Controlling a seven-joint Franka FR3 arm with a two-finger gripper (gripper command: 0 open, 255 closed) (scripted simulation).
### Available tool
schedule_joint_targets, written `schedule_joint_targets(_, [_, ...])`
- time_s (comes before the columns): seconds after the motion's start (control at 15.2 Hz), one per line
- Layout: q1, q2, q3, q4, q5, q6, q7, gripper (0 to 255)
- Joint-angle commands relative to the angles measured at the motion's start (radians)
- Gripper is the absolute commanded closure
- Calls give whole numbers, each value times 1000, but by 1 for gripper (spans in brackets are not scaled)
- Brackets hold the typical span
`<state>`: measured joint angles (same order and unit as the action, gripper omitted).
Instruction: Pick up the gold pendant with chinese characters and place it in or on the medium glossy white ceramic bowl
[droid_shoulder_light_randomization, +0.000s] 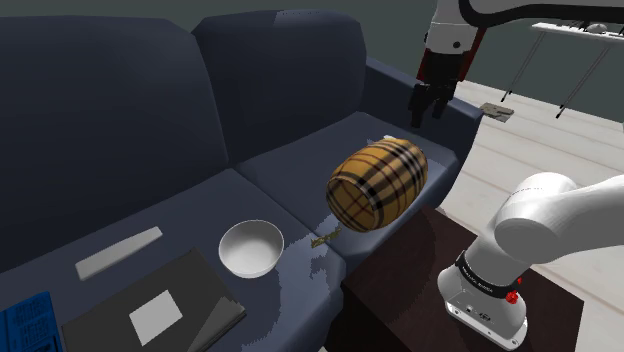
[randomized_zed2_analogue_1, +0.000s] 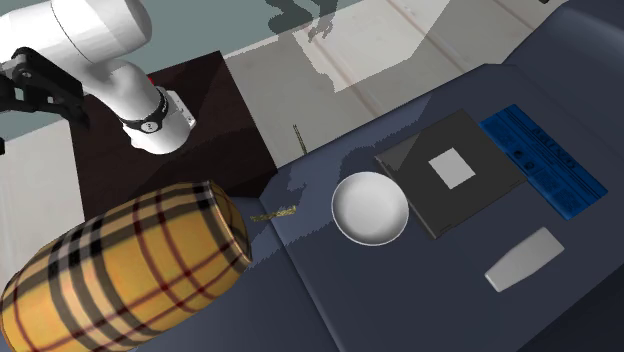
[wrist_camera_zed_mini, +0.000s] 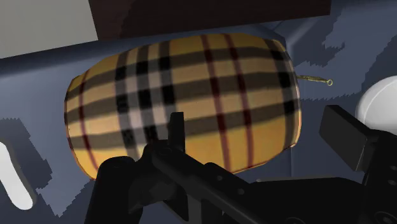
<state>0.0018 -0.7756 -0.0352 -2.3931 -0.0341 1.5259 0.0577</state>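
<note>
Upholstery of a navy sofa (droid_shoulder_light_randomization: 100, 120) lies under every loose thing. The glossy white bowl (droid_shoulder_light_randomization: 251, 250) sits upright on the seat near its front edge, and its inside shows only smooth white down to the bottom. The gold pendant (droid_shoulder_light_randomization: 325, 238) is outside the bowl, a thin strip lying flat on the seat between the bowl and a barrel-shaped plaid cushion (droid_shoulder_light_randomization: 377, 185). It is near both and touches neither. Its characters are too small to read. In the second exterior view it lies just off the corner of the dark brown stand (randomized_zed2_analogue_1: 170, 120).

The cushion is tan, checked in black, white and red, and lies on its side. On the bowl's other side, toward the shoulder view's left, lie a flat grey slab (droid_shoulder_light_randomization: 118, 253), a dark book (droid_shoulder_light_randomization: 195, 300) with a pale grey square on its cover, and a blue book (droid_shoulder_light_randomization: 22, 325) at the picture's edge.

The black gripper (droid_shoulder_light_randomization: 428, 108) hangs high over the sofa's armrest, beyond the cushion and well apart from pendant and bowl. Its fingers stand apart with nothing between them. The wrist view looks onto the plaid cushion, with the pendant past one end of it.
</note>
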Motion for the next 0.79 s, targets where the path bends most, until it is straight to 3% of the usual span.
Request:
schedule_joint_targets(0.0, [0,0,0,0,0,0,0,0])
schedule_joint_targets(0.73, [41,148,226,-151,124,256,322,0])
